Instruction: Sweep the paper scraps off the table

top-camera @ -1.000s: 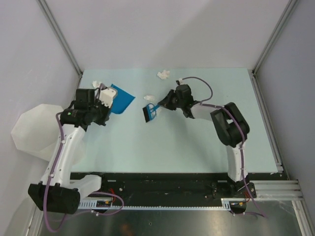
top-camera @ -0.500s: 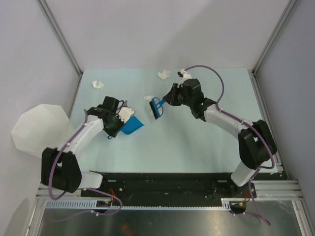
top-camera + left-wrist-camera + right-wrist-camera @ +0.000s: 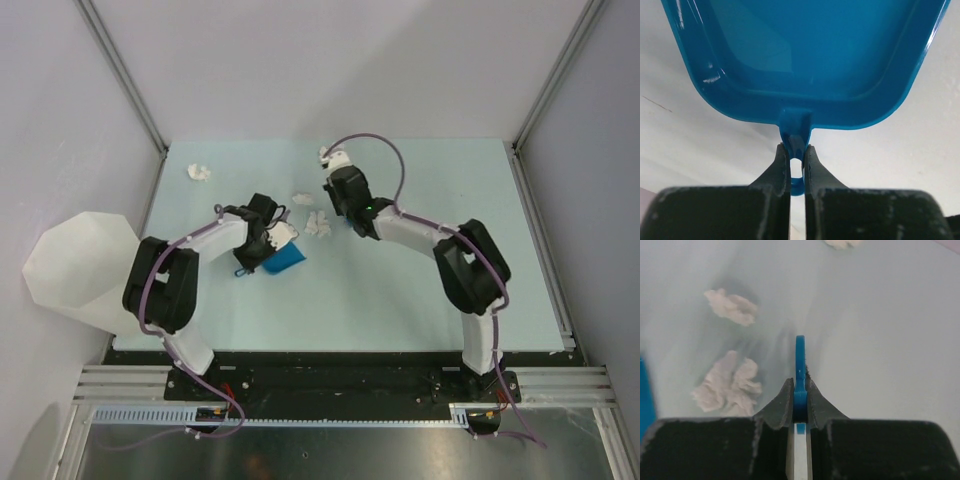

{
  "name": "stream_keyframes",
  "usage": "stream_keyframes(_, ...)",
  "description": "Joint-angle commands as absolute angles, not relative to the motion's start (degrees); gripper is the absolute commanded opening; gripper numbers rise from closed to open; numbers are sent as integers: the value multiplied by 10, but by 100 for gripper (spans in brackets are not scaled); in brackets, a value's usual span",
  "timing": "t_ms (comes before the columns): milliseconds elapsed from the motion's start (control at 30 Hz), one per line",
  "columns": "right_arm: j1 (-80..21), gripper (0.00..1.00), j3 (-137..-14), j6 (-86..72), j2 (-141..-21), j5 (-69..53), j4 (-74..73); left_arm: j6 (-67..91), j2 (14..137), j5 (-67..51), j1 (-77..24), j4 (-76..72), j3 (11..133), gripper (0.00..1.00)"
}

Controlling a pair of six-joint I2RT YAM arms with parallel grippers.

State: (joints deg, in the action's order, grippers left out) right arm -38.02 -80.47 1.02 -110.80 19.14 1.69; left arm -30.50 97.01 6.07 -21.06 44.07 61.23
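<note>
The pale green table [image 3: 420, 290] carries several white paper scraps: one at the far left [image 3: 199, 172], one near the middle [image 3: 301, 198], a bigger one [image 3: 318, 223] just below it, and one [image 3: 327, 155] partly hidden behind the right wrist. My left gripper [image 3: 268, 246] is shut on the handle of a blue dustpan [image 3: 287, 260], which fills the left wrist view [image 3: 805, 55]. My right gripper [image 3: 333, 206] is shut on a blue brush [image 3: 800, 362], seen edge-on. Two scraps [image 3: 731, 306] [image 3: 729, 385] lie just left of the brush.
A translucent white faceted bin [image 3: 75, 270] stands off the table's left edge. Metal frame posts rise at the far left [image 3: 150, 130] and far right [image 3: 530, 120] corners. The dustpan's edge [image 3: 643, 390] shows at the left of the right wrist view.
My left arm has carried the dustpan right and nearer, toward the table's middle. My right arm has turned the brush and moved it slightly right and back. A scrap now lies between brush and dustpan.
</note>
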Motion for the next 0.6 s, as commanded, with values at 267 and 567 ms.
stream_keyframes(267, -441, 0, -979, -60, -1178, -45, -115, -331, 1031, 47, -214, 426, 683, 0)
stream_keyframes(567, -436, 0, -908, -194, -1071, -88, -71, -319, 1008, -23, -214, 427, 689, 0)
